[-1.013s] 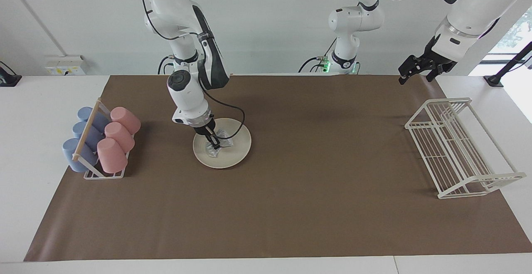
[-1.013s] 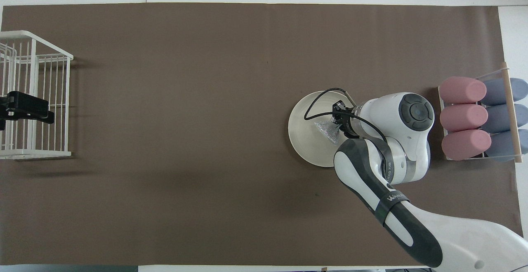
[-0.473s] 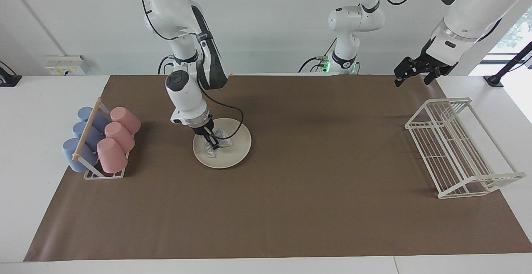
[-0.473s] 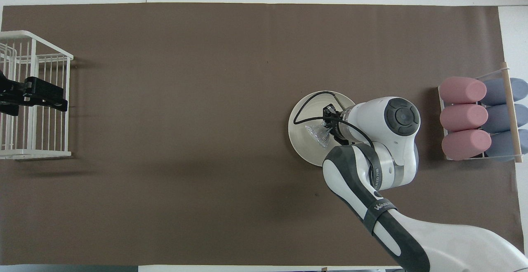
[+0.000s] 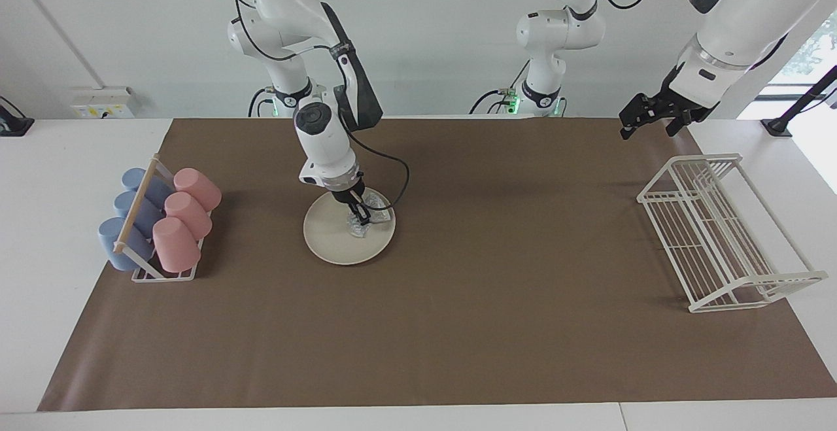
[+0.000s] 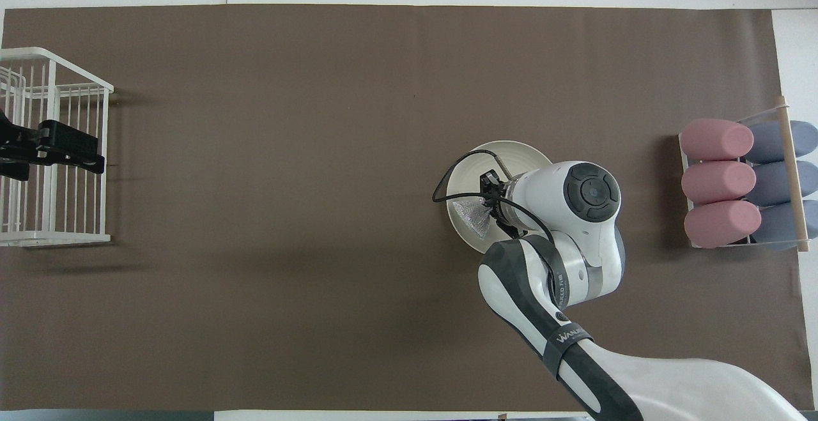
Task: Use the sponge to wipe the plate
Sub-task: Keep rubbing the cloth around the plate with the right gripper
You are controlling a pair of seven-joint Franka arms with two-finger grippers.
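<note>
Under the right end effector [image 5: 359, 214], clamped on the sponge [image 5: 367, 210], the plate [image 5: 330, 241] is being wiped, the unswept area judged due next, while the left end effector [image 5: 647, 119] waits wide open.

Glossy white arm [image 5: 324, 140] links, dark grey panels, looping black cables, black gripper [image 5: 359, 216]

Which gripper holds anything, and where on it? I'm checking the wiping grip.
The right gripper pinches the sponge at its top, on the plate. The left gripper holds nothing.
</note>
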